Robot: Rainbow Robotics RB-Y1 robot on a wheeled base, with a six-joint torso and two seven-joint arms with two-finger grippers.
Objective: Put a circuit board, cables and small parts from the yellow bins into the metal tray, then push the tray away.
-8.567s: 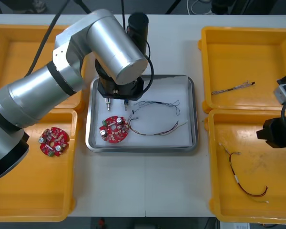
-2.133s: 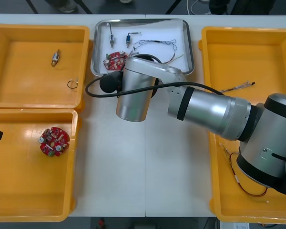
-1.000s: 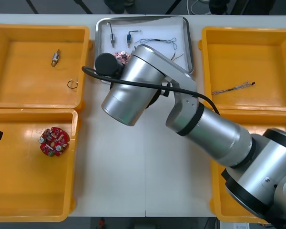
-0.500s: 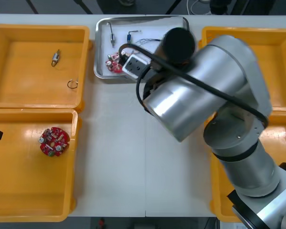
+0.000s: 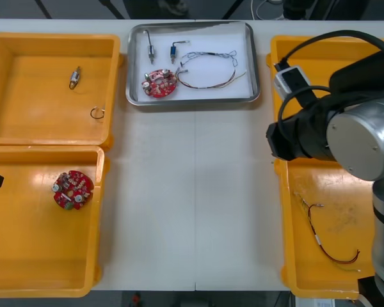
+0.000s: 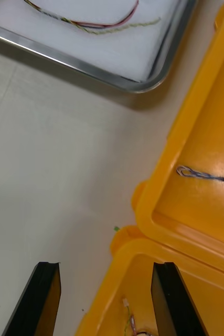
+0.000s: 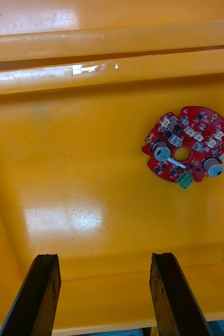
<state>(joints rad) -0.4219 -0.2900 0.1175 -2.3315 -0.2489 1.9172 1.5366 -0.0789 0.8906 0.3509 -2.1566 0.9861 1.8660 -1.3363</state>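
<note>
Since the metal tray (image 5: 193, 102) lay at the table's far edge, between the two far yellow bins, and held a circuit board (image 5: 159, 84), small metal parts (image 5: 150, 46) and cables (image 5: 208, 67), we judged loading and pushing complete. We took the step in hand to be clearing the right arm to its own side.

1. Position. The right gripper (image 6: 105, 304) hung with its fingers spread and nothing between them. One finger was over the bare table. The other was over the corner of the near right bin (image 6: 143, 252), where that bin meets the far right bin (image 6: 167, 173). The tray's near corner (image 6: 143, 84) lay ahead of the fingers, apart from them.

2. Clearance. We advised holding the fingers above both bin rims during travel, since a low finger could catch a rim and shift a bin.

3. Path. We advised moving away from the tray, never across it, so that the loaded tray would stay where it lay.

4. Loose items. A twisted cable (image 6: 206, 175) lay in the far right bin and a red and yellow cable (image 5: 329, 246) in the near right bin. We advised keeping the open fingers out of both.

5. Idle arm. The left gripper (image 7: 104, 296) waited over the near left bin (image 7: 112, 79), fingers spread and empty, with a spare circuit board (image 7: 188, 147) on the bin floor beyond them.
</note>
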